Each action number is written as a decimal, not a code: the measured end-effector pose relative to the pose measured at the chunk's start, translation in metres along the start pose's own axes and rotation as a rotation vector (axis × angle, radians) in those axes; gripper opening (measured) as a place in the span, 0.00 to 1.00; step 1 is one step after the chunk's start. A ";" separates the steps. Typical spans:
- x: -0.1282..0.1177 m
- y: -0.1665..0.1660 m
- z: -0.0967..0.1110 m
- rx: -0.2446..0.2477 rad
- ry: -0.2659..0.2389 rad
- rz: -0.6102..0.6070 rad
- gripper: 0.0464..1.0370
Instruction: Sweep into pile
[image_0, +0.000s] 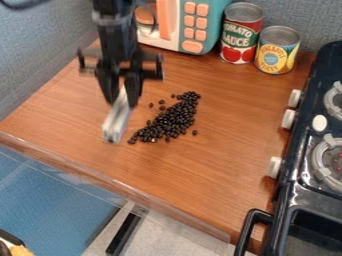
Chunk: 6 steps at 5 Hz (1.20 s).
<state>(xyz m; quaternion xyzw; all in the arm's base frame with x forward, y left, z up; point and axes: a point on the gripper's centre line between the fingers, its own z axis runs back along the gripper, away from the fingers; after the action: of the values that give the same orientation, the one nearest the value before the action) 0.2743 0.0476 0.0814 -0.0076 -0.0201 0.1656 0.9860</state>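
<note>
Red can: label read "TOMATO SAUCE" in white capitals, two lines, "TOMATO" over "SAUCE". Yellow can just beside it: "PINEAPPLE" curved above a blue circle, "SLICES" curved below. Print inside the circle was too small to read. No numbers could be made out.

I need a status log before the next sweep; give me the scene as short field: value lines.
gripper: holding the pale bar, image-left of the beans
tool: pale bar, slanting down; table contact unclear
material: black beans, one slanted, elongated heap
strays: a few beans above and left of the heap, one at its right
surface: wooden counter
behind: toy microwave, red can, yellow can
image-right: toy stove
</note>
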 end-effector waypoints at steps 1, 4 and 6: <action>-0.009 0.018 -0.009 -0.050 -0.011 0.138 0.28; -0.030 0.056 -0.022 -0.040 -0.149 0.527 0.28; -0.029 0.040 -0.031 -0.009 -0.121 0.607 0.28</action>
<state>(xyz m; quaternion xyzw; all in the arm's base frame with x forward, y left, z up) 0.2348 0.0761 0.0486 -0.0075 -0.0765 0.4524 0.8885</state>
